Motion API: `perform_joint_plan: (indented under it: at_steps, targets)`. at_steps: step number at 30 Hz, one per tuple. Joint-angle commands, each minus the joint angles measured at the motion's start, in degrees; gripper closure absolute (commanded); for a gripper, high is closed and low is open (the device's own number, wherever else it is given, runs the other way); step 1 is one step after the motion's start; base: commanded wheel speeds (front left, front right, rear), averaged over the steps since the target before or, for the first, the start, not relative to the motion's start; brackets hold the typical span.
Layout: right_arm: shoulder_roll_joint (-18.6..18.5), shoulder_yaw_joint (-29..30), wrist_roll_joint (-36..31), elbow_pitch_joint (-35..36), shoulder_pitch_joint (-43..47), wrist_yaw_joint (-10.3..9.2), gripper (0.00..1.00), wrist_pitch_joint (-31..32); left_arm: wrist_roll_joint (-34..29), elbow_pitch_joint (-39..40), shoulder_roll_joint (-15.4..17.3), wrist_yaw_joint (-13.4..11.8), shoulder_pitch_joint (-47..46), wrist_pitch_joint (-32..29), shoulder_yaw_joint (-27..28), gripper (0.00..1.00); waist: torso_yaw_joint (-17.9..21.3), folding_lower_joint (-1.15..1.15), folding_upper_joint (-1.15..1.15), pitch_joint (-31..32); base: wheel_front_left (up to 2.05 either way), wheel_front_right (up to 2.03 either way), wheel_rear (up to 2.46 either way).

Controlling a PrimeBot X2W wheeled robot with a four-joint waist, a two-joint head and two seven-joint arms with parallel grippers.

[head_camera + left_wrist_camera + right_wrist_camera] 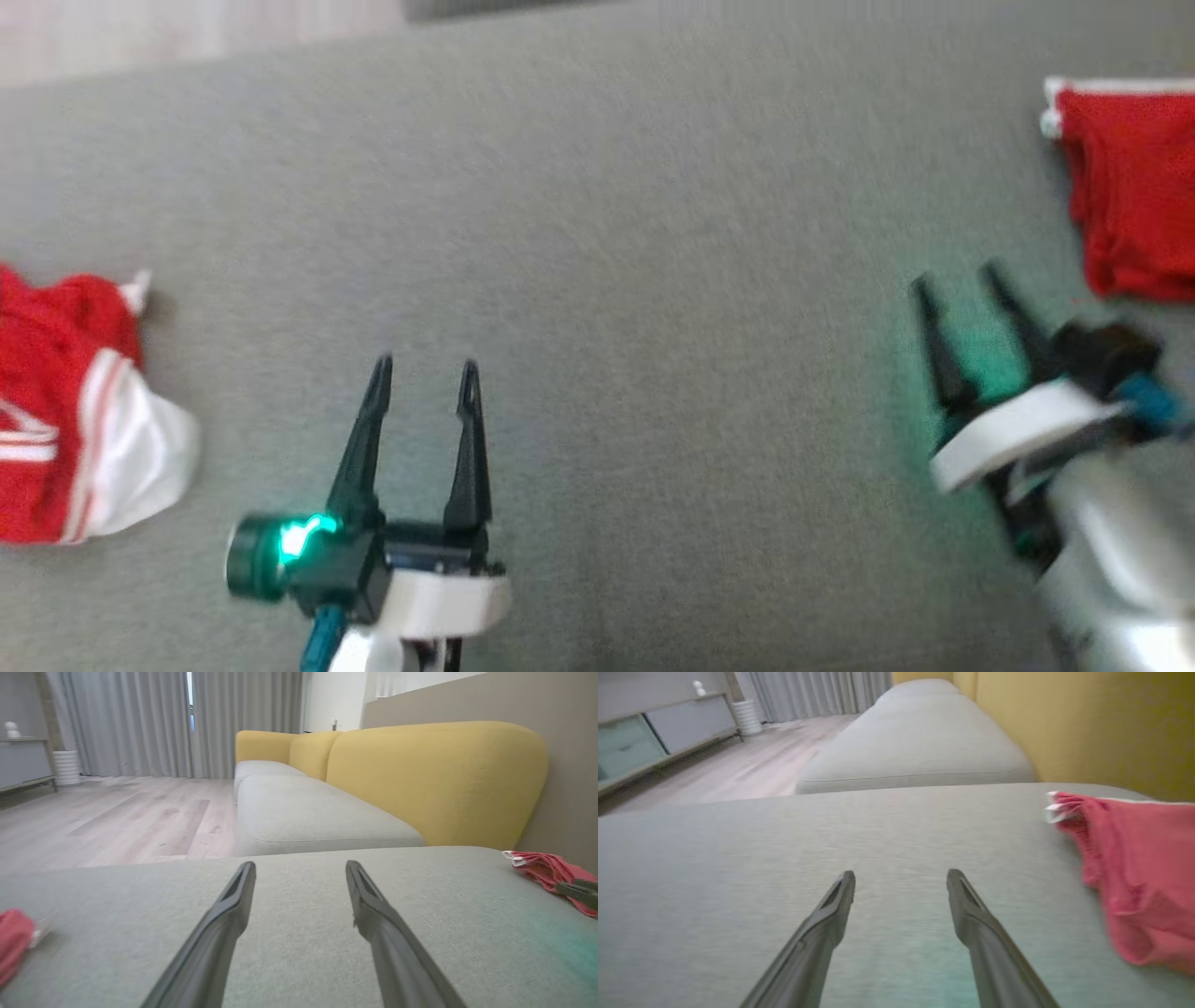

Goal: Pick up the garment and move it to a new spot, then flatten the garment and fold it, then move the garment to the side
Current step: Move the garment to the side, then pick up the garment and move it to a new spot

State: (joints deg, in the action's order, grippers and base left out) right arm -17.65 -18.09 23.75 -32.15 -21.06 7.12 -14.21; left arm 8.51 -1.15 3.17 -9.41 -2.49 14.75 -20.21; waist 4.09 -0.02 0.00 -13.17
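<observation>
At the upper right of the head view, the folded red garment [1134,187] lies on the sofa seat [597,280], probably set aside to clear space. Just beside it, the right tool [954,277] is released and empty. The left tool [426,364] is released too, near a crumpled red-and-white garment [75,420].

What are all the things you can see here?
grey cushion: one, grey, wide and flat, under both grippers
folded red garment: one, red with a white edge, far right of the cushion
crumpled garment: one, red and white, left edge of the cushion
sofa: one, yellow back with grey seats, beyond the cushion
curtains: one set, grey, back of the room
floor: one, pale wood, beside the sofa
cabinet: one, grey, low, across the floor
ribbed round thing: one, white, by the curtains
left gripper: one, dark fingers, open, empty
right gripper: one, dark fingers, open, empty, near the folded red garment
</observation>
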Motion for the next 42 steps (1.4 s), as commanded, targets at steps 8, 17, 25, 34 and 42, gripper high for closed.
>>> perform_joint_plan:
  at_steps: [8, 17, 25, 34, 42]
  targets:
    - [6.4, 2.0, -6.1, 12.8, 12.3, 0.36, 0.0, -0.8, 0.3, 1.3, -0.3, -1.1, 4.8, 0.2, 3.3, 0.0, -6.1, 0.02, 0.0, 12.3, 0.0, 0.0, 0.0]
    - [11.3, 11.3, -13.0, 23.6, 23.0, 0.36, 0.0, -0.8, -1.5, 4.4, -0.3, -1.7, 9.3, 0.2, 5.6, 0.0, -7.8, 0.02, 0.0, 15.8, 0.0, 0.0, 0.0]
    - [13.1, 14.0, -15.5, 24.6, 28.7, 0.36, 0.0, -0.8, -1.4, 3.9, -0.3, -1.6, 12.4, 0.2, 6.1, 0.0, -8.2, 0.02, 0.0, 17.0, 0.0, 0.0, 0.0]
    - [14.0, 14.5, -16.4, 24.7, 28.8, 0.36, 0.0, -0.8, -1.8, 2.7, -0.3, -1.4, 12.8, 0.3, 6.2, 0.0, -7.9, 0.02, 0.0, 17.2, 0.0, 0.0, 0.0]
    - [14.2, 14.4, -16.8, 24.6, 28.8, 0.36, 0.0, -0.8, -2.1, 2.6, -0.3, -1.1, 12.8, 0.3, 6.2, 0.0, -7.9, 0.02, 0.0, 17.0, 0.0, 0.0, 0.0]
